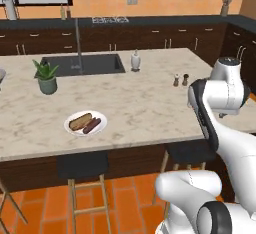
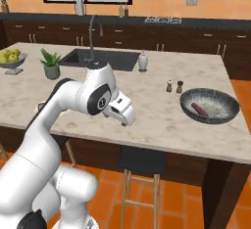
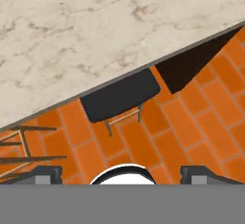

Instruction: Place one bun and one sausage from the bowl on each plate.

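Observation:
A white plate (image 1: pixel 71 128) lies near the front edge of the marble island, holding a bun (image 1: pixel 80 120) and a dark sausage (image 1: pixel 92 125) side by side. The wide dark-grey bowl (image 2: pixel 223 117) sits far to the right on the island with one sausage (image 2: pixel 199 109) in it. My gripper (image 2: pixel 129 118) hangs over the island's front edge between the plate and the bowl, tilted down. In the hand view its fingertips (image 3: pixel 45 174) stand far apart with nothing between them, and the gripper (image 3: pixel 125 175) looks at the counter edge and the floor.
Salt and pepper shakers (image 2: pixel 174 86) stand just left of the bowl. A potted plant (image 1: pixel 46 78), a soap bottle (image 1: pixel 135 60), the sink (image 1: pixel 82 64) and a fruit bowl (image 2: pixel 12 59) sit farther back. Black stools (image 1: pixel 82 165) stand under the island's front edge.

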